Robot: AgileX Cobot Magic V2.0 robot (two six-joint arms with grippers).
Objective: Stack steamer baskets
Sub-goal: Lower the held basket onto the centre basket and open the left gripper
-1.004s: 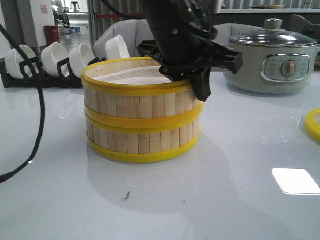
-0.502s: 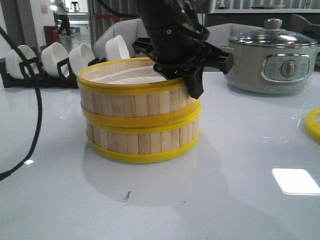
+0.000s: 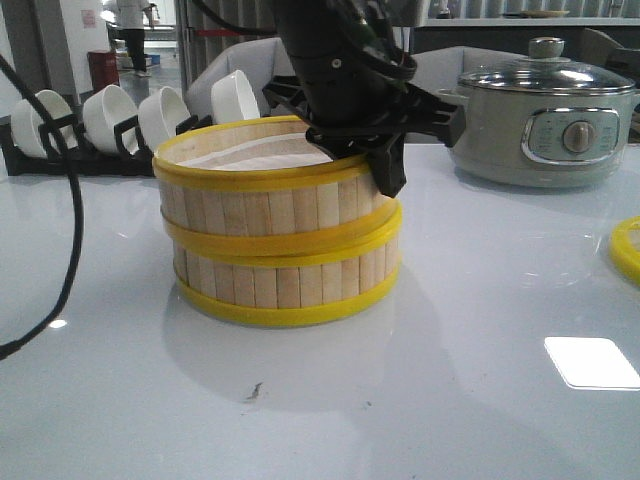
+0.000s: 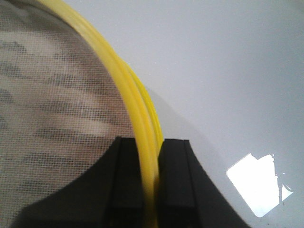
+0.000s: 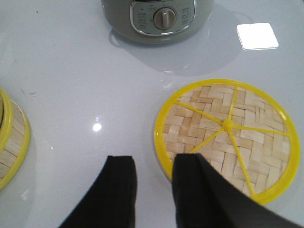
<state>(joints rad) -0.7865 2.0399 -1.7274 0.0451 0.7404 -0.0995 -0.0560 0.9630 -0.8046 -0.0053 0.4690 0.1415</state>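
Note:
Two steamer baskets stand stacked in the middle of the table. The upper basket (image 3: 260,205) rests on the lower basket (image 3: 290,280), offset slightly to the left. My left gripper (image 3: 385,165) is shut on the upper basket's yellow rim at its right side. In the left wrist view (image 4: 151,156) one finger is inside over the pale liner (image 4: 47,95) and the other is outside the rim (image 4: 137,118). My right gripper (image 5: 152,171) is open and empty above the table, and the stack's edge (image 5: 12,137) shows at that view's left.
A round woven lid with a yellow rim (image 5: 228,137) lies flat beside my right gripper; its edge shows at the right (image 3: 628,250). A grey-green electric pot (image 3: 545,120) stands at the back right. White bowls in a black rack (image 3: 110,120) stand at the back left. A black cable (image 3: 75,220) hangs at the left.
My left gripper has moved a little to the left with the upper basket, which now overhangs the lower one slightly on the left.

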